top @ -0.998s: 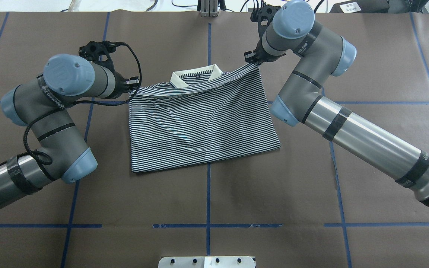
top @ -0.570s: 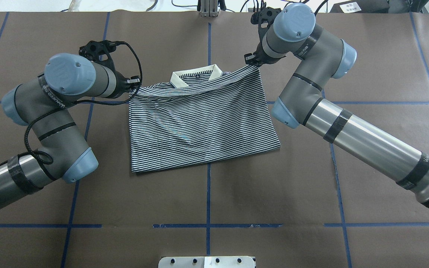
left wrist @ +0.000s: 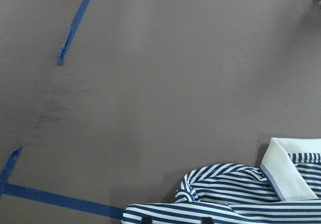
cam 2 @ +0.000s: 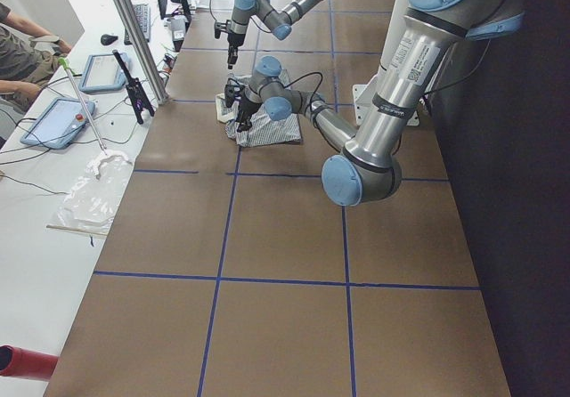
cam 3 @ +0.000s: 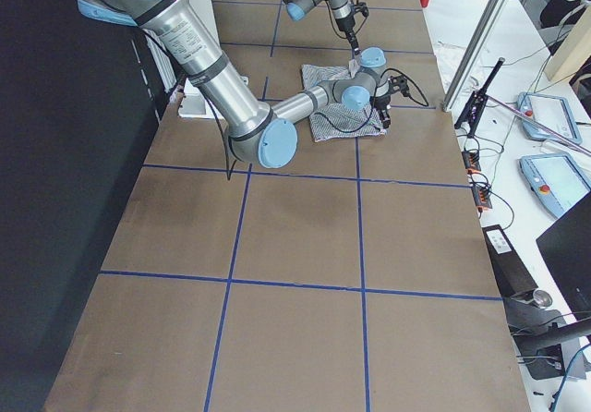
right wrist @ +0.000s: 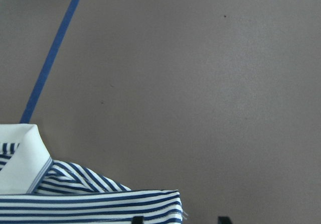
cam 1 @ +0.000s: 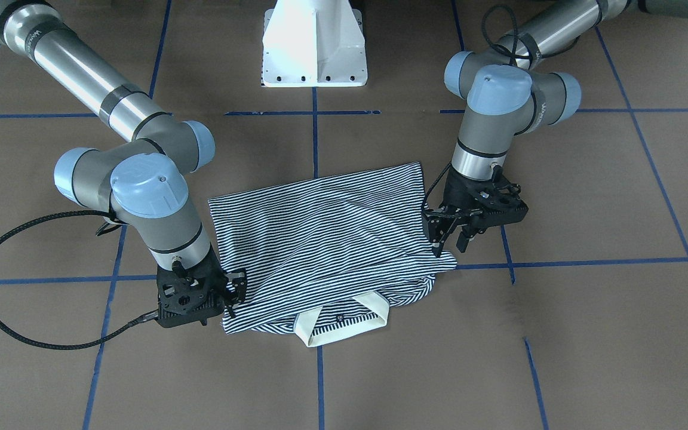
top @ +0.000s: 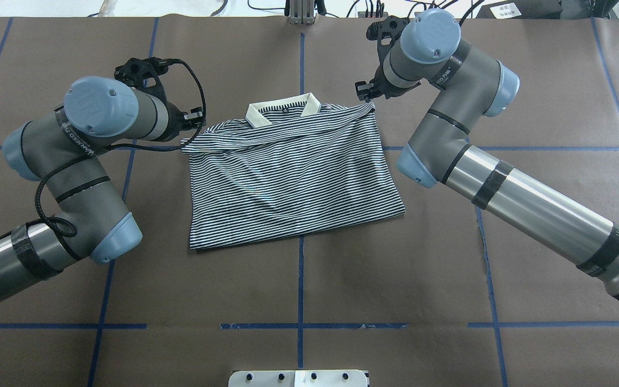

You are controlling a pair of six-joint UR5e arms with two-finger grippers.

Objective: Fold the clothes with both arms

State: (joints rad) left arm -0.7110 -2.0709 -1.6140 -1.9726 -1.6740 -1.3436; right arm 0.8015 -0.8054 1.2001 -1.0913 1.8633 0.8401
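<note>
The soft, light polo shirt [top: 293, 172] lies folded just beside the left gripper [cam 1: 449, 242] and right gripper [cam 1: 235, 294], both seemingly spread open, so pinch its floppy corners

polo shirt [top: 293, 177] | navy-white stripes, cream collar | folded, flat | left arm [top: 73, 161], right arm [top: 530, 209] flanking

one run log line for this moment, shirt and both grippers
polo shirt: folded in half, lying on table, collar showing | left gripper: open, at folded corner | right gripper: open, at other corner
</note>
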